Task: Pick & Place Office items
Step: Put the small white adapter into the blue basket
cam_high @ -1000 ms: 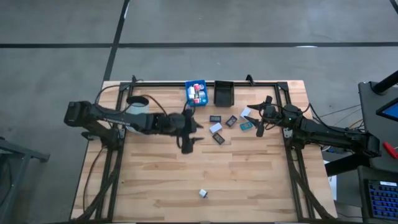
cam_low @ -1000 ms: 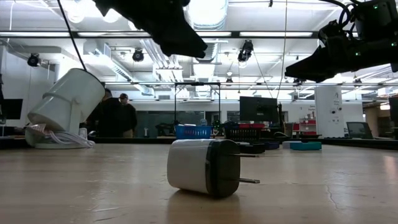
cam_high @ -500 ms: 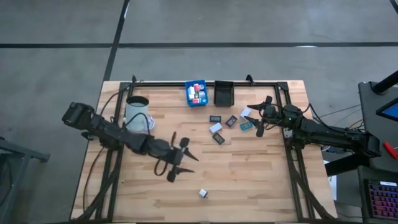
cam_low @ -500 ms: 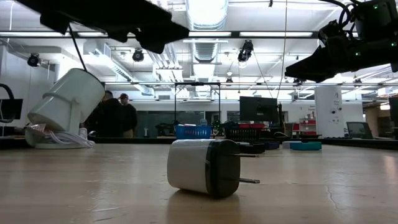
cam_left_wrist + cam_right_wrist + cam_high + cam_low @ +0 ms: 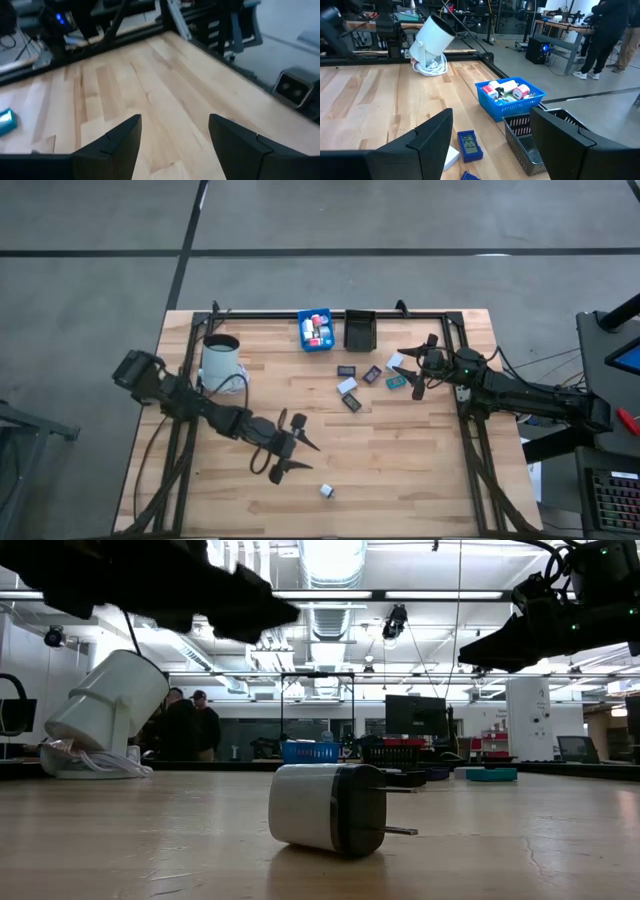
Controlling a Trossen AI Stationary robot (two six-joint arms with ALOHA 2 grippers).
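Low view shows a small white and black plug block point(image 5: 328, 808) lying on its side on the wooden bench point(image 5: 150, 840), very close to the camera. From above it is the lone little block point(image 5: 326, 491) near the front edge of the bench point(image 5: 400, 470). The left hand point(image 5: 290, 450) hangs just behind it, up in the air, with its two fingers point(image 5: 112, 145) spread wide and nothing between them. It does not touch the block.

Farther back, in the middle of the bench, a few flat little cards lie close together: a white one point(image 5: 347, 385), a black one point(image 5: 352, 402), a purple one point(image 5: 372, 374) and a teal one point(image 5: 397, 381). The right hand point(image 5: 415, 375) hovers just beside the teal card, on the right side. Its fingers point(image 5: 427, 142) are spread too and hold nothing.

A big white lamp point(image 5: 220, 360) stands on the left side, with a white cord at its foot. At the far edge sit a blue bin point(image 5: 316, 330) full of little red and white blocks, and a black bin point(image 5: 359, 330) right next to it. Beyond the bench, people point(image 5: 185, 725) stand in the room.
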